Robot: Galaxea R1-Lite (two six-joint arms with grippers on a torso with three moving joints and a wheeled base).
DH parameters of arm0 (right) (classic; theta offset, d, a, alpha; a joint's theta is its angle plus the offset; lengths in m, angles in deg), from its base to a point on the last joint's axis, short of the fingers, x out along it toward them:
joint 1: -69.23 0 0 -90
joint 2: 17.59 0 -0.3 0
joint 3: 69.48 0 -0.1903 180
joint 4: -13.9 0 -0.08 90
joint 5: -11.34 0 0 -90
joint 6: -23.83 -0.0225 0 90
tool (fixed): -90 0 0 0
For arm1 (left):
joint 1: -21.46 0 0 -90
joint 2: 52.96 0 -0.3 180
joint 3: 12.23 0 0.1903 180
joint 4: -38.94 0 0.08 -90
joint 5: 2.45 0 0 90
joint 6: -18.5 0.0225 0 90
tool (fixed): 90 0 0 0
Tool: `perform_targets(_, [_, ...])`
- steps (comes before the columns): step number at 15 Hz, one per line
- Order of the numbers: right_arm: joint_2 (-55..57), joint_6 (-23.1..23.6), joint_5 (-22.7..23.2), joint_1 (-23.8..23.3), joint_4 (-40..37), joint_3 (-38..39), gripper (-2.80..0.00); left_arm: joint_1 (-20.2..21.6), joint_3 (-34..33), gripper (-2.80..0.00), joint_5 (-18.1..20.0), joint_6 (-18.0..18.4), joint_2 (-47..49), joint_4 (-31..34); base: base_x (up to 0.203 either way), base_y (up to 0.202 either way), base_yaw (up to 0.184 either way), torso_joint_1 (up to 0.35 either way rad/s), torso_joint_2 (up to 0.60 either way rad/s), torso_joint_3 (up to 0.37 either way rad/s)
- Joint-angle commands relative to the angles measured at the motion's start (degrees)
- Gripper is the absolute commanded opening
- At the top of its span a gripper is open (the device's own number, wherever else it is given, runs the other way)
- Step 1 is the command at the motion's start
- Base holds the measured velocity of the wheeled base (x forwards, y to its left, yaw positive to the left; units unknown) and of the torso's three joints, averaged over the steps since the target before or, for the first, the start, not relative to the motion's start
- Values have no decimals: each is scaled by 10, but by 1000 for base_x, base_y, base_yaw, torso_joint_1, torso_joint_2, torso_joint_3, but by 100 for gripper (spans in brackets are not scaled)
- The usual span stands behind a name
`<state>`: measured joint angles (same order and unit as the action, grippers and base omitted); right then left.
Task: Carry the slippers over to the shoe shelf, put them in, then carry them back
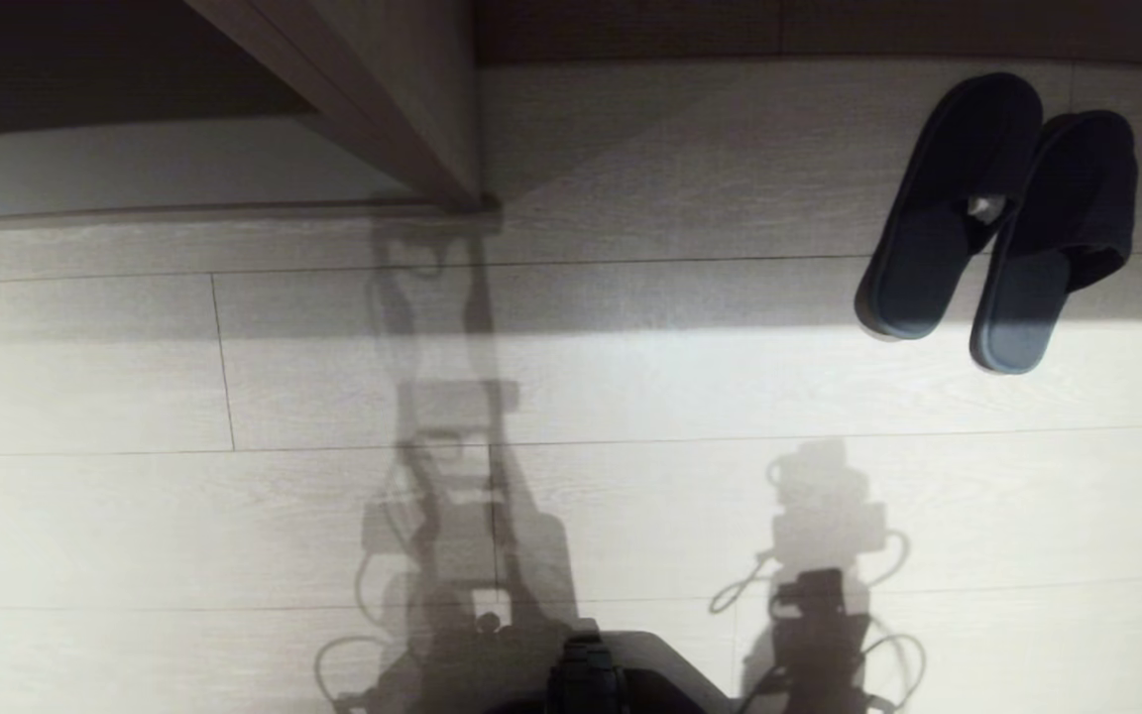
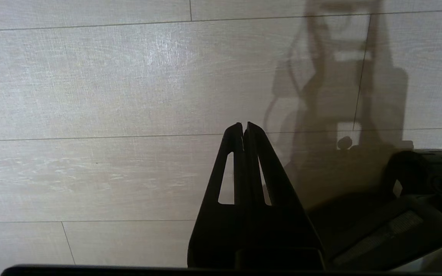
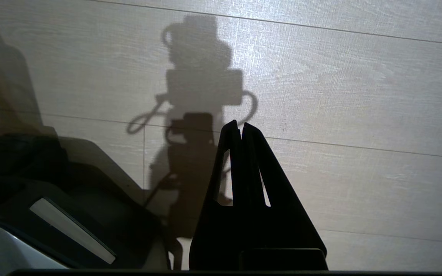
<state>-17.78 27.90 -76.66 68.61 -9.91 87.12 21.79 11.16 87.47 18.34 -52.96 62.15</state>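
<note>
Slippers: the slippers [image 1: 1002, 223] lie as a pair on the pale plank floor [image 1: 630, 397] in the upper right of the head view, side by side and touching along their inner edges, toes toward the top of the frame, open heels toward the bottom. Their heel ends reach into the sunlit band; the toes sit in shade.
Shoe shelf: the shoe shelf [image 1: 393, 109] fills the upper left of the head view, a slanted grey-brown panel coming down to the floor with a pale base board beside it. It is well apart from the slippers.
Left gripper: in the left wrist view the left gripper [image 2: 243, 125] hangs above bare floor, its two dark fingers [image 2: 259, 161] pressed together tip to tip, with nothing between them and touching nothing.
Right gripper: in the right wrist view the right gripper [image 3: 240, 124] hangs above bare floor, fingers [image 3: 261, 165] closed against each other, empty and clear of the planks.
Robot base: the dark base [image 1: 591, 674] shows at the bottom centre of the head view.
Shadows: the robot's shadow [image 1: 452, 466] falls across the floor toward the shelf; a second arm shadow [image 1: 824, 555] lies lower right.
</note>
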Motion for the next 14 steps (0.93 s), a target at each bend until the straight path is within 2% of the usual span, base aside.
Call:
perform_targets(1, [1, 1, 0, 0, 0, 0, -280, 0, 1, -280, 0, 0, 0, 0, 0, 0, 0, 5, 2, 196])
perform_targets(14, [1, 1, 0, 0, 0, 0, -280, 0, 0, -280, 0, 2, 0, 0, 0, 0, 0, 1, 2, 201])
